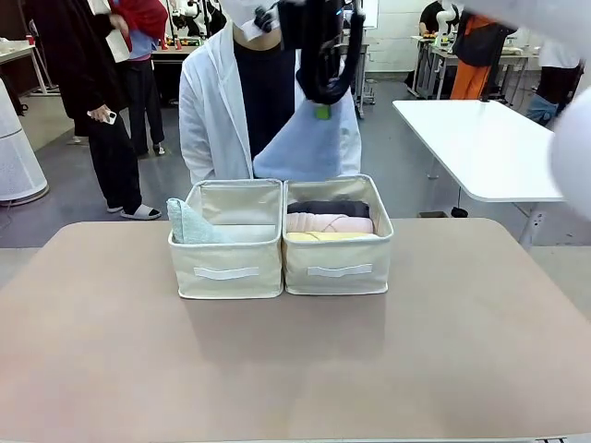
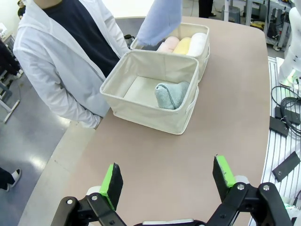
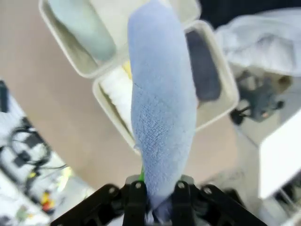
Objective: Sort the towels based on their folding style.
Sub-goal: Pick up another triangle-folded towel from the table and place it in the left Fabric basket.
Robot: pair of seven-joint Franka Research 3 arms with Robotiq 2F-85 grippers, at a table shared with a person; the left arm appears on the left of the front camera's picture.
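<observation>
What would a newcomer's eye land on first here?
The periwinkle-blue towel, pinched in the right gripper, hangs over the far edge of the right bin, in front of a person in a white coat. Below it, that bin is packed with rolled towels, while the left bin holds one pale mint fold.

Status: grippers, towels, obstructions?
Left gripper open above table. Right gripper shut on blue cone towel above right bin. Mint cone towel in left bin, rolled towels in right bin. Person behind both.
</observation>
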